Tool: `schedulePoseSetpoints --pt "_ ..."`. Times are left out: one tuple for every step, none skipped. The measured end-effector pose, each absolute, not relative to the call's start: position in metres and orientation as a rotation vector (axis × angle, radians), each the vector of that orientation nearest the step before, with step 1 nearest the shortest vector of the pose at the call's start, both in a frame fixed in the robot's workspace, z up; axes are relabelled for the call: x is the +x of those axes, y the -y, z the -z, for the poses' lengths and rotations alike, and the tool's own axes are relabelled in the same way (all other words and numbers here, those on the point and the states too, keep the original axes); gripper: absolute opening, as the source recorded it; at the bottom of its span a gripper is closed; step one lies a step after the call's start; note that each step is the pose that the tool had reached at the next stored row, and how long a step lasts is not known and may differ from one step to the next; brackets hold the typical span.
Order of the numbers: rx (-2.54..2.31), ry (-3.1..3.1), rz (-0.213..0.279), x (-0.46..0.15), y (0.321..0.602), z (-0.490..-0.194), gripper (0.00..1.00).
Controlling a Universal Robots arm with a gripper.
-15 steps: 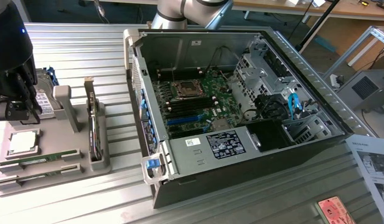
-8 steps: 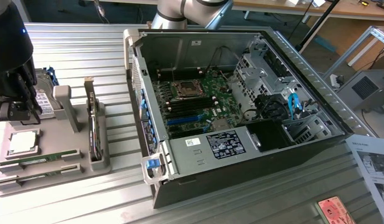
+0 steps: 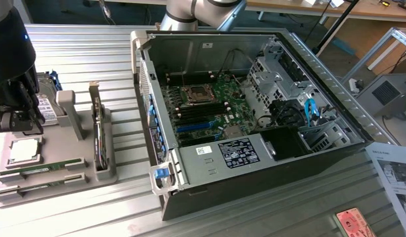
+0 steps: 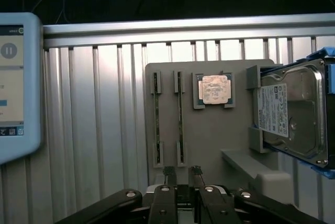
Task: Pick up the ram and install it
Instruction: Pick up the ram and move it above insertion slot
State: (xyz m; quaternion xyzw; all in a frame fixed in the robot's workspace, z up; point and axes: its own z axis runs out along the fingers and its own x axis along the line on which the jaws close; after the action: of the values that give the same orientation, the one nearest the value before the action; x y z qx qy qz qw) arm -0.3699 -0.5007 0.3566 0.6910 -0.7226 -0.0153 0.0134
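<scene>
- On the grey holder, the ram is standing on edge, its two ends sitting in slotted posts. It is showing as a long, thin, flat green strip with small dark chips along its face.
- A second stick is lying parallel just beside it, and a processor is resting on the ram's other side.
- The gripper is hanging near one end of the ram, apart from it, with its fingers parted by a narrow gap and pinching nothing.
- Well apart, an open computer case is lying toward the exterior view's right.
</scene>
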Motion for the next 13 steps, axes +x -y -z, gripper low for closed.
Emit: schedulePoseSetpoints --pt "2.153 2.251 0.048 -0.3699 0.5013 -0.3559 0.24" --pt "2.153 2.251 0.048 -0.3699 0.5018 -0.3552 0.24" --pt "2.153 2.251 0.048 -0.3699 0.5022 -0.3545 0.24" --pt "2.153 2.251 0.048 -0.3699 0.5027 -0.3537 0.24" --pt "2.153 2.251 0.048 -0.3699 0.5030 -0.3530 0.24" --pt "2.153 2.251 0.048 -0.3699 0.5033 -0.3521 0.24" --pt "2.153 2.251 0.048 -0.3699 0.5036 -0.3513 0.24" --pt "2.153 2.251 0.048 -0.3699 0.5039 -0.3502 0.24" --pt "2.153 2.251 0.048 -0.3699 0.5042 -0.3494 0.24" --pt "2.153 2.251 0.048 -0.3699 0.5044 -0.3486 0.24" --pt "2.153 2.251 0.048 -0.3699 0.5046 -0.3478 0.24" --pt "2.153 2.251 0.048 -0.3699 0.5048 -0.3471 0.24" --pt "2.153 2.251 0.048 -0.3699 0.5050 -0.3463 0.24"
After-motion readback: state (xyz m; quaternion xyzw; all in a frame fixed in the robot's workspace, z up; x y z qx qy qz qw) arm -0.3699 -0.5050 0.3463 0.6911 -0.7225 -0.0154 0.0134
